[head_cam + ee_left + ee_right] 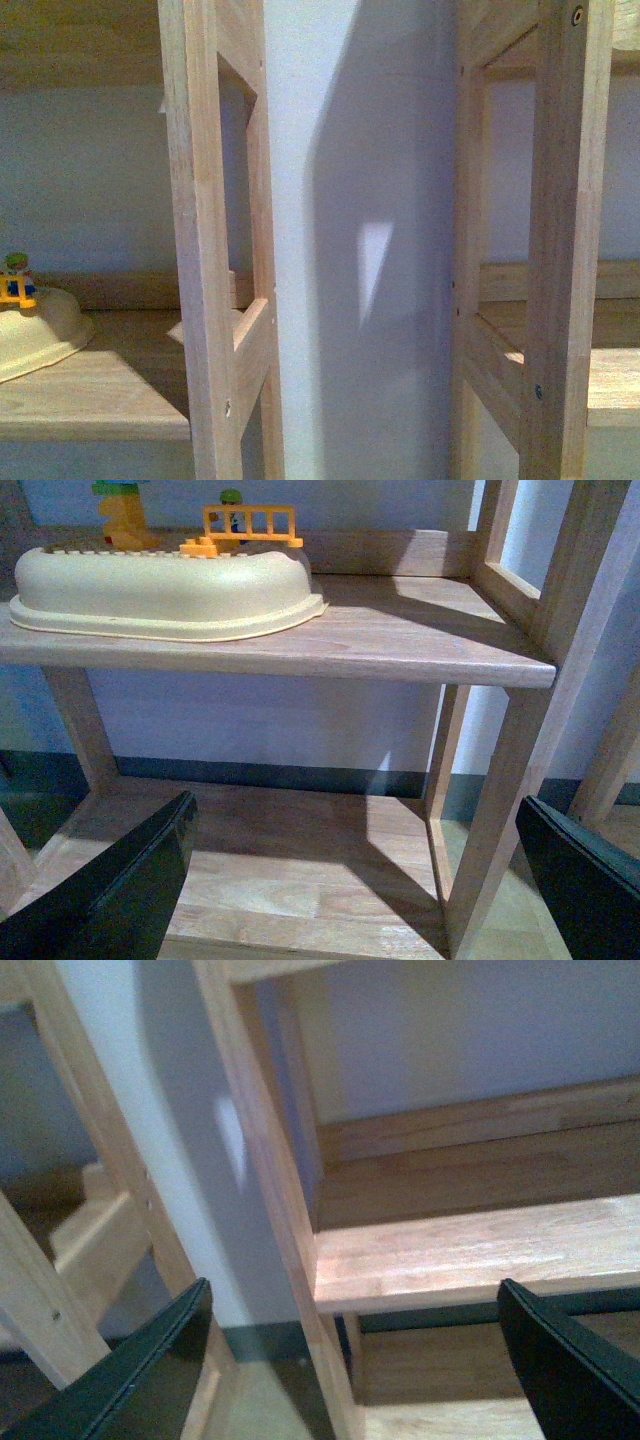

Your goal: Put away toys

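Note:
The orange-yellow plush animal is out of view in every frame. My left gripper (355, 880) is open and empty, its dark fingers (120, 880) spread in front of the lower shelf board of a wooden rack. My right gripper (355, 1360) is open and empty too, facing a wooden upright and a bare shelf board. Neither arm shows in the front view.
A cream basin (160, 585) with small yellow and orange plastic toys (250, 525) sits on the left rack's shelf (420, 645); it also shows in the front view (35, 330). Two wooden racks (215, 250) (555, 250) flank a white wall gap (360, 200).

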### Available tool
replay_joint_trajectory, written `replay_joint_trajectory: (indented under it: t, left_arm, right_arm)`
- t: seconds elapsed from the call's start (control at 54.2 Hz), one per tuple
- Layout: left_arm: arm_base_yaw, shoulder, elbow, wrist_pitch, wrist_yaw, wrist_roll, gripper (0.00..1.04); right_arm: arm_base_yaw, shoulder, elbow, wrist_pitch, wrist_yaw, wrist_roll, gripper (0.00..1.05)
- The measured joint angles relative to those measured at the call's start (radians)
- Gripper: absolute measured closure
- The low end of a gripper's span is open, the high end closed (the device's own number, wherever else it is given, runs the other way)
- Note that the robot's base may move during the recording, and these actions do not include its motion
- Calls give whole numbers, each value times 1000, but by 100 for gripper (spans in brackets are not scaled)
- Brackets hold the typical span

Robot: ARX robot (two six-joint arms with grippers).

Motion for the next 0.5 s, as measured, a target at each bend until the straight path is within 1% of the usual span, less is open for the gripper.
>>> replay_joint_trajectory:
  t: [0.074, 0.111, 0.129, 0.221, 0.24, 0.313, 0.369, 0.442, 0.498]
  left_arm:
    - [0, 0, 0, 0, 0, 0, 6]
    - [0, 0, 0, 0, 0, 0, 6]
    - [0, 0, 0, 0, 0, 0, 6]
    - [0, 0, 0, 0, 0, 0, 6]
    - [0, 0, 0, 0, 0, 0, 6]
    - [0, 0, 0, 0, 0, 0, 6]
    - [0, 0, 0, 0, 0, 0, 6]
    - [0, 0, 0, 0, 0, 0, 6]
    - [0, 0, 0, 0, 0, 0, 6]
  right_arm:
    - [-1, -29, -51, 20, -3, -46, 39]
    - [-2, -48, -86, 33, -3, -61, 46]
    - [-2, -52, -94, 36, -3, -64, 47]
    - [-3, -87, -163, 62, -3, -83, 63]
    - [-3, -91, -170, 65, -4, -85, 65]
    - [-3, -126, -230, 88, -4, -94, 82]
    - [-4, -144, -261, 100, -4, -99, 92]
    - [-4, -161, -289, 110, -4, -102, 102]
    - [-4, -174, -309, 118, -4, -103, 101]
